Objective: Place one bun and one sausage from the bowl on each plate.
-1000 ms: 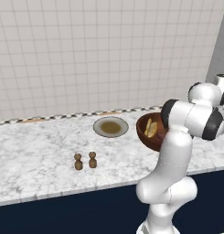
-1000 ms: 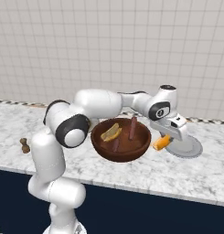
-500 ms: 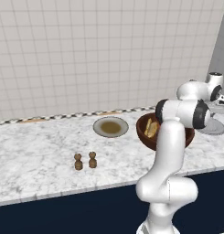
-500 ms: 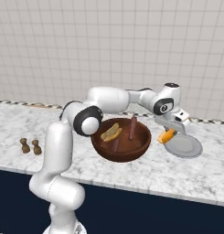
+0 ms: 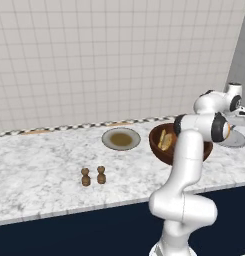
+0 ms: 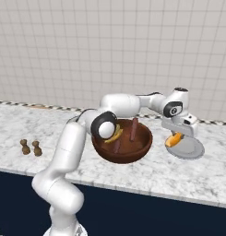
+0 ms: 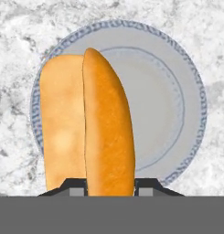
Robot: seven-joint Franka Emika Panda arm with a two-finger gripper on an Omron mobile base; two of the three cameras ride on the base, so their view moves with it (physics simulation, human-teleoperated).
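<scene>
From the left base view, the bowl sits on the marble counter beside the brown-centred plate, under a tiled wall — two small shakers stand close together.

From the right base view, the gripper holds the bun tilted over the grey plate; sausages remain in the bowl.

In the hand view, the jaws clamp the bun's near end — it hangs above the plate, probably ready for release.
</scene>
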